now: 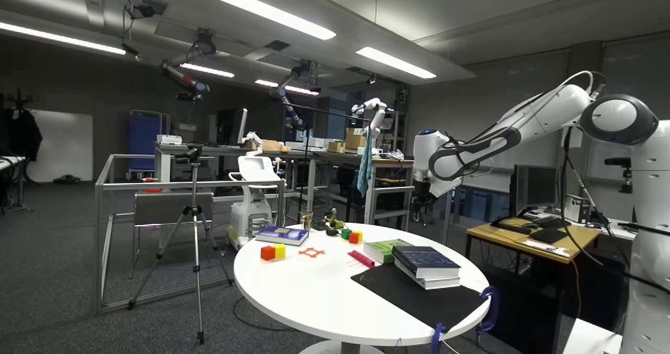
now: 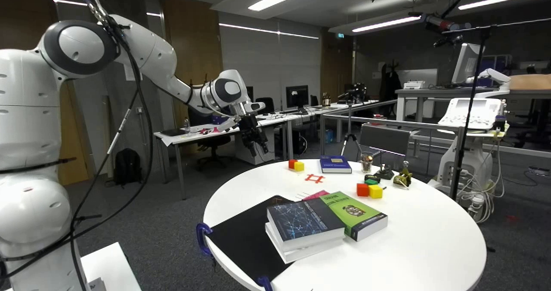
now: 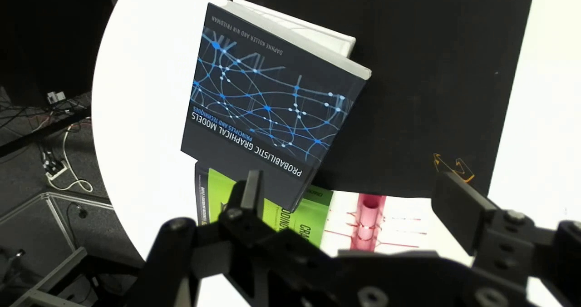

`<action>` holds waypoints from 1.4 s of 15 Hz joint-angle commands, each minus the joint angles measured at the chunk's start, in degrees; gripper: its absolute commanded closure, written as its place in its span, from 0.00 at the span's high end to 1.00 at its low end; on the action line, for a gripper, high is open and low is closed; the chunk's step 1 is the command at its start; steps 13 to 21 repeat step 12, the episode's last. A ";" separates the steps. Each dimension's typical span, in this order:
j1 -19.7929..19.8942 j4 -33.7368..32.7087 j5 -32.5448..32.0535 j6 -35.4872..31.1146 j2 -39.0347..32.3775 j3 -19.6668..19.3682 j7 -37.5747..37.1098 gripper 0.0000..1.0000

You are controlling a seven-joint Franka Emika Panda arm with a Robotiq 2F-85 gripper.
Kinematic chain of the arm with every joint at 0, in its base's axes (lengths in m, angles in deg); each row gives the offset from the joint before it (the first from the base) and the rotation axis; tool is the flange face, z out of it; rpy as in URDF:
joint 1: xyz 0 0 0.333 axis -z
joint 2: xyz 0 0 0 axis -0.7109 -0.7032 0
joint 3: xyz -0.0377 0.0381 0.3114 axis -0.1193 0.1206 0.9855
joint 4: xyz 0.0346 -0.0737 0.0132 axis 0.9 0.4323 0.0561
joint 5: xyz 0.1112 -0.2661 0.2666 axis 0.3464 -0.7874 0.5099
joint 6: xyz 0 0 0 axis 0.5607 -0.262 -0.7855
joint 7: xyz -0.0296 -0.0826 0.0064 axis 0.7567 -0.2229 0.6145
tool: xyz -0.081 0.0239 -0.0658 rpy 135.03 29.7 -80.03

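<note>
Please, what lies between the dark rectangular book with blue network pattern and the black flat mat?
A thick white book, lying beneath the dark book and partly on the black mat; both exterior views show it.

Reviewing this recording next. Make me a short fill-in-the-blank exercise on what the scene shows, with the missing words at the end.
1. The gripper holds nothing; its jaws stand ____.
2. In the wrist view, the dark hardcover book is titled Probabilistic Graphical ____.
3. The flat mat next to that book is coloured ____.
4. In both exterior views, a red cube and a yellow cube are grouped with a third cube coloured ____.

Missing words: open; Models; black; green.
</note>
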 commanded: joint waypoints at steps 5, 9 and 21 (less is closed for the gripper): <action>3.50 4.50 0.32 0.05 6.14 1.82 -0.09 1.00; 3.53 5.12 0.33 0.04 6.53 1.98 -0.29 1.00; 3.53 5.13 0.33 0.04 6.53 2.01 -0.31 1.00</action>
